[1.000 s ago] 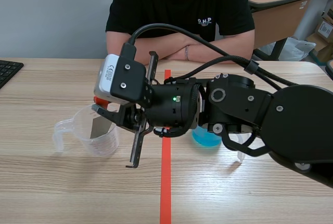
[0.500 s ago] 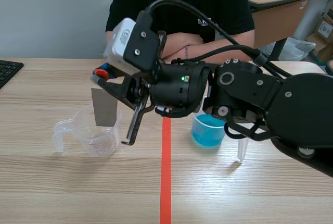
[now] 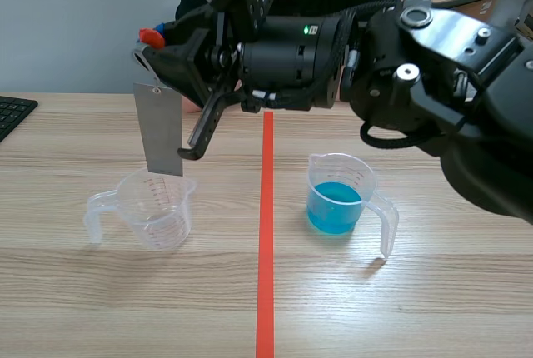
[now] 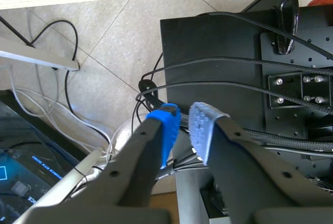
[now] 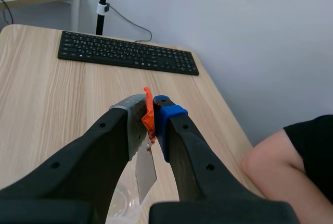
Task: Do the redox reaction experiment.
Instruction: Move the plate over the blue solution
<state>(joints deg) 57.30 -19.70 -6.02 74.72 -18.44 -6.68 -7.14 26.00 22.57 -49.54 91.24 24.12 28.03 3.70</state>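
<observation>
Currently right claw point(image 5: 150, 130) pinches the orange tab point(image 5: 148, 104) atop the metal strip point(image 3: 160, 129) over the empty measuring cup point(image 3: 154, 208); probably light, stiff, swingy, so tab's the hold.

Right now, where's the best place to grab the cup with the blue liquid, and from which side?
The cup of blue liquid stands upright, open-topped, its handle sticking out on the right, toward the robot. Probably pinch that handle from the near right, keeping it level so nothing spills.

Right claw point(image 3: 154, 48) risen; metal strip point(image 3: 158, 129) lifted out of clear cup point(image 3: 154, 208), lower edge now at rim.
</observation>
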